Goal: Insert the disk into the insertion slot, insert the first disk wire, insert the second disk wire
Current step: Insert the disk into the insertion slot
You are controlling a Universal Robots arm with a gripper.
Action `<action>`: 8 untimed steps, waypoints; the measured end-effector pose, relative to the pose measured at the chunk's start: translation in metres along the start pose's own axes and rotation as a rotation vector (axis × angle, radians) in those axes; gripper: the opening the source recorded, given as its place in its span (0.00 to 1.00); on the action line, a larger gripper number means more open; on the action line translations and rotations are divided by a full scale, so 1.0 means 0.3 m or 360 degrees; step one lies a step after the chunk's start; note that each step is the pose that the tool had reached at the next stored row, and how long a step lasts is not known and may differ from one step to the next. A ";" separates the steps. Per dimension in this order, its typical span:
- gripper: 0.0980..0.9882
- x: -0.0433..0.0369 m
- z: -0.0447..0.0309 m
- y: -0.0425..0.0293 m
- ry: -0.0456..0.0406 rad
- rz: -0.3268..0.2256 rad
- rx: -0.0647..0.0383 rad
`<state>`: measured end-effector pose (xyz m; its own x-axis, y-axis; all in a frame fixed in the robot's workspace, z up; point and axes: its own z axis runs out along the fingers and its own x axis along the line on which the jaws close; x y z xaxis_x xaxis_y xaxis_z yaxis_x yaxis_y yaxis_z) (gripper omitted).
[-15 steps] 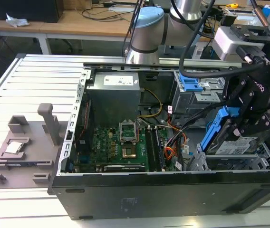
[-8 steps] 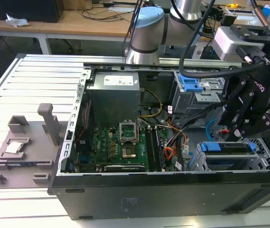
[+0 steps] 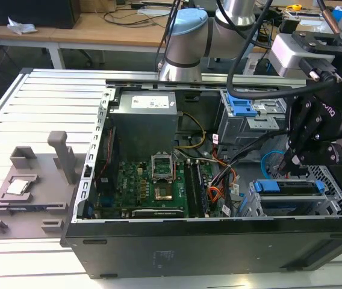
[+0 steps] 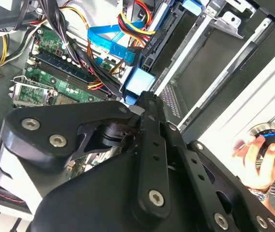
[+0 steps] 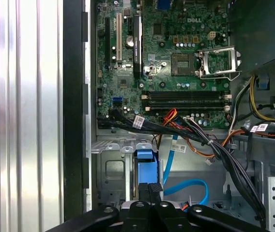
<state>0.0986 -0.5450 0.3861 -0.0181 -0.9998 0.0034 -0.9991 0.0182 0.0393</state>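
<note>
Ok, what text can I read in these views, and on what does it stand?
No label text can be read.
Power supply label: print too small.
Cable tags: print too small.
Motherboard: white markings too small, bar a maker's logo.

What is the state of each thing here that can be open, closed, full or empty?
Case, open.
CPU socket, open and empty.
Disk, in the slot, blue edge showing.
Gripper, down at the disk's blue edge.
</note>
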 end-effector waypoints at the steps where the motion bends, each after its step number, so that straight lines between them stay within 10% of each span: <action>1: 0.01 0.000 0.000 0.000 0.0000 0.0000 0.0000; 8: 0.01 0.000 0.000 -0.015 0.0000 0.0000 0.0000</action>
<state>0.1030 -0.5450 0.3858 -0.0182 -0.9998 0.0031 -0.9991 0.0183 0.0393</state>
